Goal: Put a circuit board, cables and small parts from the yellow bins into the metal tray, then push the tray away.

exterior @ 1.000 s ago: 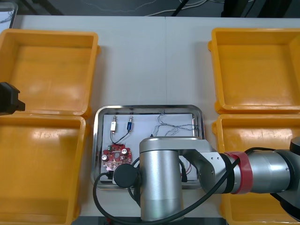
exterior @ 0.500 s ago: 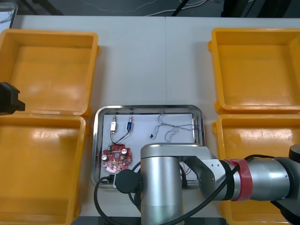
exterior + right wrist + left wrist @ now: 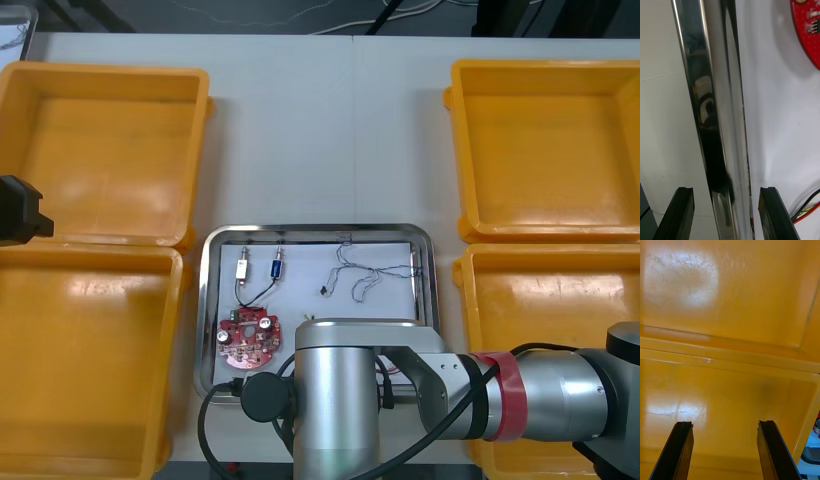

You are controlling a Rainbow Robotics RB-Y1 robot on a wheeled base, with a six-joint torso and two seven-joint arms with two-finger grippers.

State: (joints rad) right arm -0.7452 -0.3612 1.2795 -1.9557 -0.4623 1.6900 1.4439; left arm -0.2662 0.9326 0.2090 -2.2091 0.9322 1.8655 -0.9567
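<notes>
On the table (image 3: 320, 130), near middle: your metal tray (image 3: 207, 300) sits between the yellow bins, white inside; its near edge is hidden under the right arm (image 3: 340, 400).
Right gripper (image 3: 724, 189): low at the tray's near rim. The fingers are released and spread and straddle that rim, one over bare table and the other over the white floor inside. They grasp nothing.
Circuit board (image 3: 247, 339): round and red, lying flat in the tray's near left corner. In your right wrist view its edge lies well beyond the inside finger.
Red and yellow cable (image 3: 805, 212): in the tray, just beside the inside finger.
Black cable (image 3: 258, 285): in the tray, just beyond the board.
Blue and white cable (image 3: 370, 272): a loose tangle in the tray's far right part.
Left gripper (image 3: 725, 423): parked above the wall where your two left bins meet, fingers spread, holding nothing.
Yellow bins: two on the left (image 3: 100, 150), two on the right (image 3: 545, 150), flanking the tray.
</notes>
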